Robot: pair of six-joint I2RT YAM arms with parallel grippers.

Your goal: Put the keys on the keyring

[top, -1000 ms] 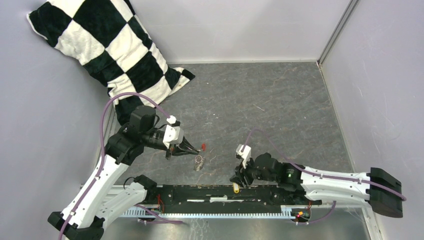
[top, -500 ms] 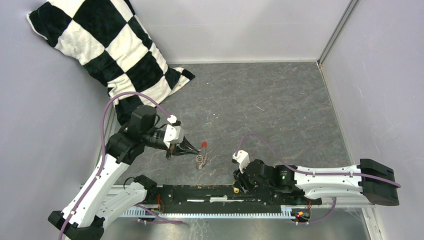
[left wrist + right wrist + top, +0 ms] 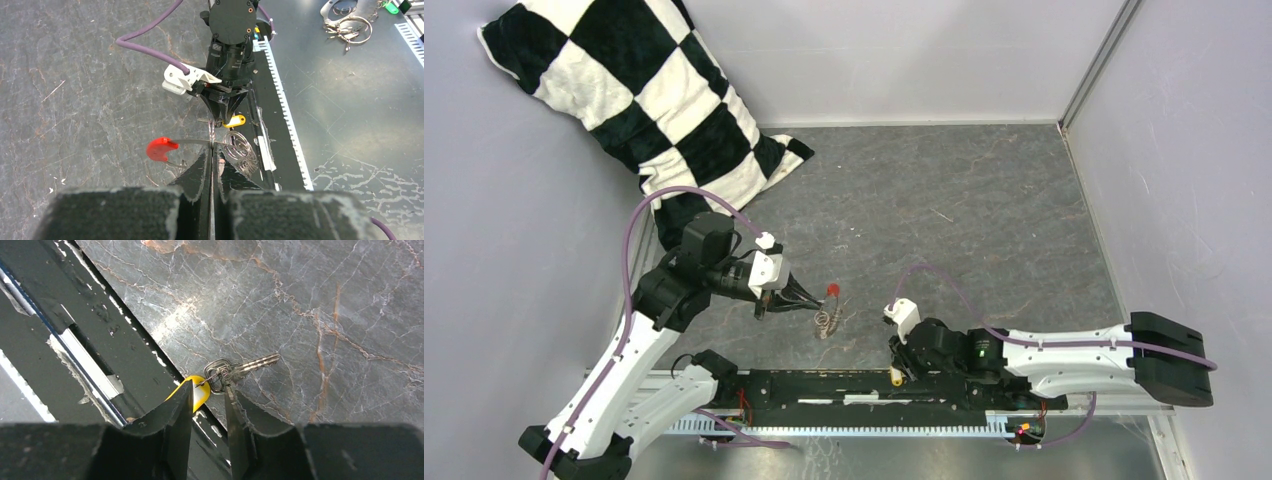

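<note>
The keyring is thin silvery wire with a red sleeve [image 3: 161,149] and a coiled part [image 3: 240,150]. It also shows in the top view [image 3: 827,320]. My left gripper [image 3: 212,150] is shut on the wire and holds it well above the table [image 3: 984,220]. The key has a yellow tag [image 3: 202,389] and a silvery blade [image 3: 250,365]. It lies at the table's near edge by the black rail [image 3: 844,388]. My right gripper [image 3: 207,392] is open and points down, its fingers on either side of the yellow tag. The top view shows the key [image 3: 895,377] under it.
A black-and-white checked pillow [image 3: 634,100] leans in the far left corner. Grey walls close off the back and the right. The left wrist view shows a bunch of metal rings [image 3: 350,25] on the floor beyond the rail.
My right arm has slid left and stretched lower over the key. The keyring has turned a little in my left gripper, and the red sleeve has shifted slightly.
</note>
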